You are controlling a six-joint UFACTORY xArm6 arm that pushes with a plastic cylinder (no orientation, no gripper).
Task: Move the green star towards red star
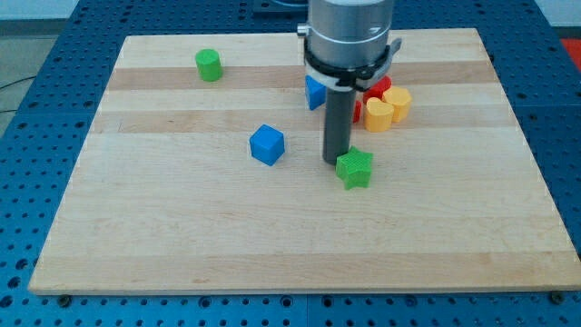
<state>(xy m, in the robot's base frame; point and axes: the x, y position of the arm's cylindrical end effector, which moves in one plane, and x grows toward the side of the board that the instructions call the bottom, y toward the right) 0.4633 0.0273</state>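
1. The green star (355,169) sits near the middle of the tabletop (182,227), a little toward the view's right.
2. My tip (335,161) is down on the board just beside the star, at about its ten o'clock; touching or a hair apart, I can't quite say from here.
3. The tool is a plain rod, so there is nothing to spread or pinch; it carries nothing.
4. The red star (379,88), half hidden among the yellow blocks (387,108), lies at about one o'clock from the green star.
5. To shove it that way, the tip probably needs to come round to the star's seven o'clock.
6. A blue cube (267,144) and a green block (209,64) stand well clear.
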